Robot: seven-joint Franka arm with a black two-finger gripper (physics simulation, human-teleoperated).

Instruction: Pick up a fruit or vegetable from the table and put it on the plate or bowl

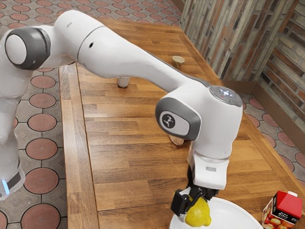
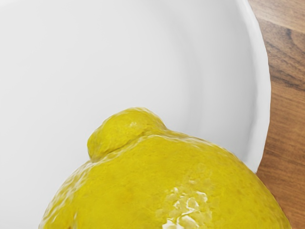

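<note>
The lemon [image 1: 198, 213] sat clamped between the black fingers of the pincer [image 1: 193, 202], which gripped it from two sides. It hung over the white plate [image 1: 236, 210], just inside the rim nearest the arm; whether it touched the plate could not be told. From the wrist, the lemon's [image 2: 167, 181] knobbly tip stood against the plate's [image 2: 119, 62] bare inside. The plate rested on the wooden table [image 1: 128, 152], with a red juice carton [image 1: 284, 210] just beside it on the exterior view's right.
</note>
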